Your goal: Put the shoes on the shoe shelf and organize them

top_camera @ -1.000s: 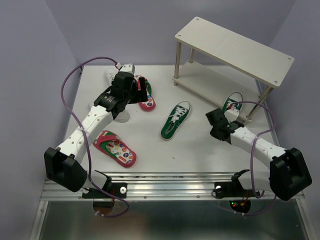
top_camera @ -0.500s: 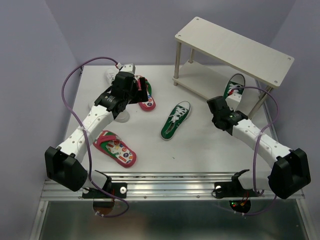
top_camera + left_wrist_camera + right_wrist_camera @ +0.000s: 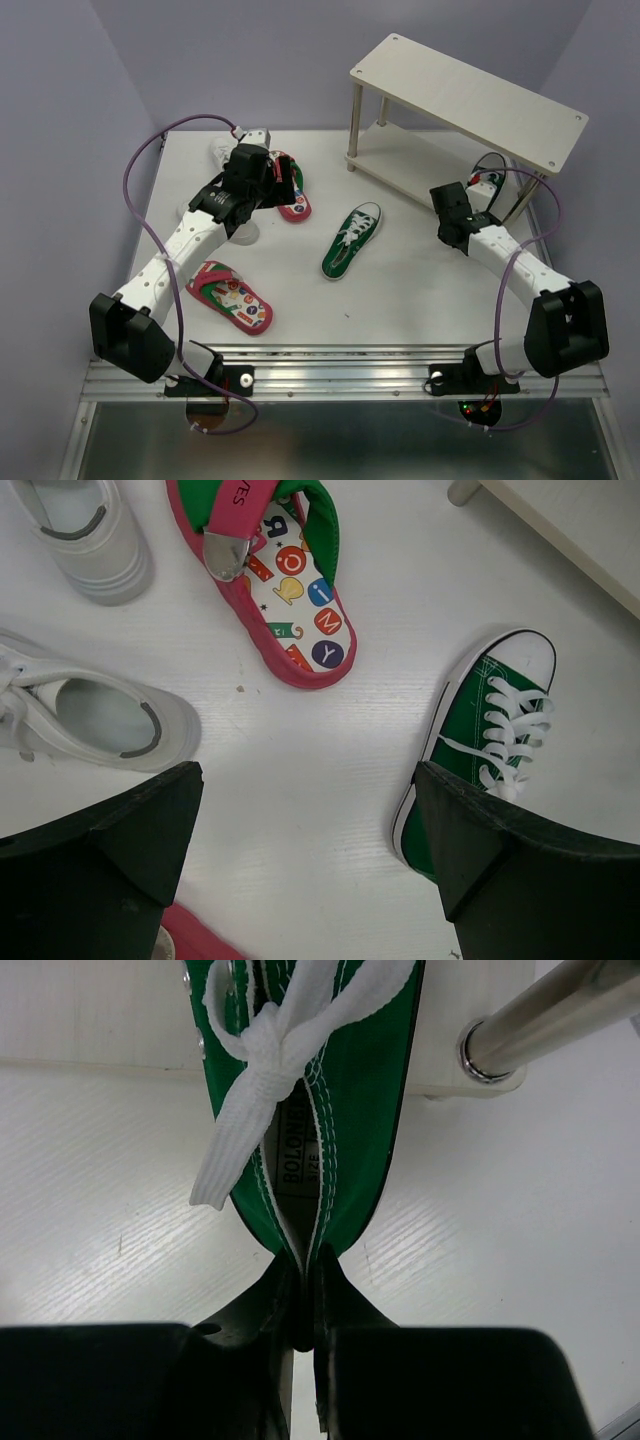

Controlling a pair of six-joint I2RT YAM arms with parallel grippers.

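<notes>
1. Shoes: I count six, made up of two green sneakers, two white sneakers and two flip-flops. There is one shelf [image 3: 470, 95] with two boards, at the far right of the desk [image 3: 400, 290].
2. The first green sneaker [image 3: 335, 1110] is in my right fingers [image 3: 245, 1325], which are clenched on its heel rim.
3. Its toe reaches over the lower board [image 3: 90, 1010], just beside a corner post [image 3: 560, 1010], and its heel hangs out over the desk. I cannot tell whether the sole touches the board.
4. The second green sneaker [image 3: 350, 240] lies on its sole mid-desk, in front of the shelf and apart from it.
5. My left fingers [image 3: 110, 850] are spread wide and grasp nothing, hovering over the far left of the desk.
6. Below them are both white sneakers, the near white sneaker [image 3: 100, 715] and the far white sneaker [image 3: 90, 540], close to each other.
7. The far flip-flop [image 3: 290, 590] lies between the white pair and the second green sneaker.
8. The near flip-flop [image 3: 230, 297] lies at the near left, well apart from the shelf.
</notes>
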